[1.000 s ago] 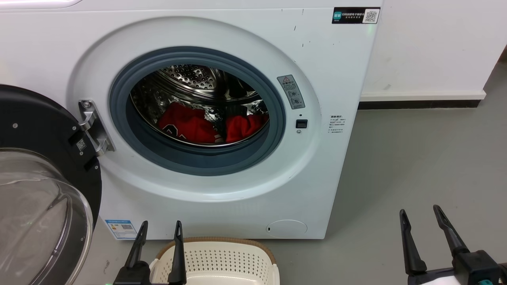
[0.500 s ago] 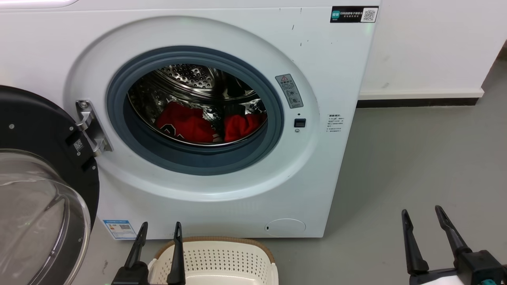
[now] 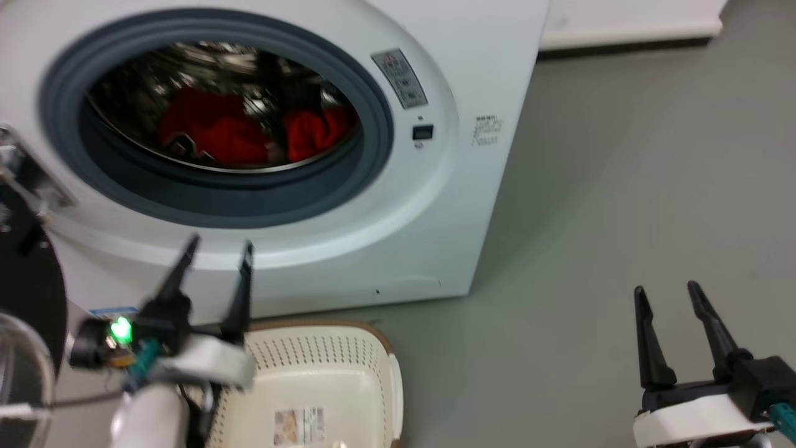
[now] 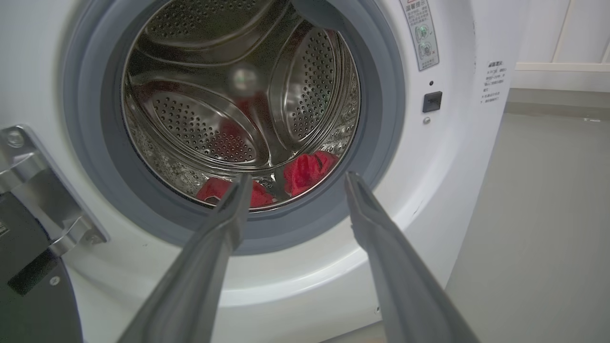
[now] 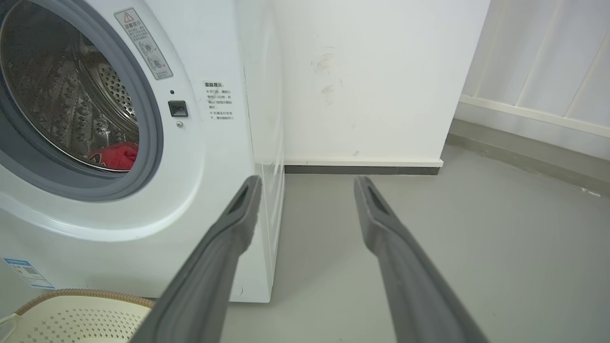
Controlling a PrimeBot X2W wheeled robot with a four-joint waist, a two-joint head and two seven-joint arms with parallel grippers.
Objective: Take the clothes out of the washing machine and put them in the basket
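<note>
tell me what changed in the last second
The head camera moved, shifting the whole view. The left gripper moved, open, toward the opening of the large white front-loading washing machine. Nothing grasped. The bright red fabric clothes stay in the drum; the right gripper stays open.

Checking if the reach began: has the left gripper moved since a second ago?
Yes. The left gripper moved forward: its tips, earlier level with the basket rim, now overlap the washing machine front.

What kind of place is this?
Probably a laundry corner of a plain room: a front-loading washing machine with red clothes inside, a laundry basket on the grey floor before it, and a bare white wall.
</note>
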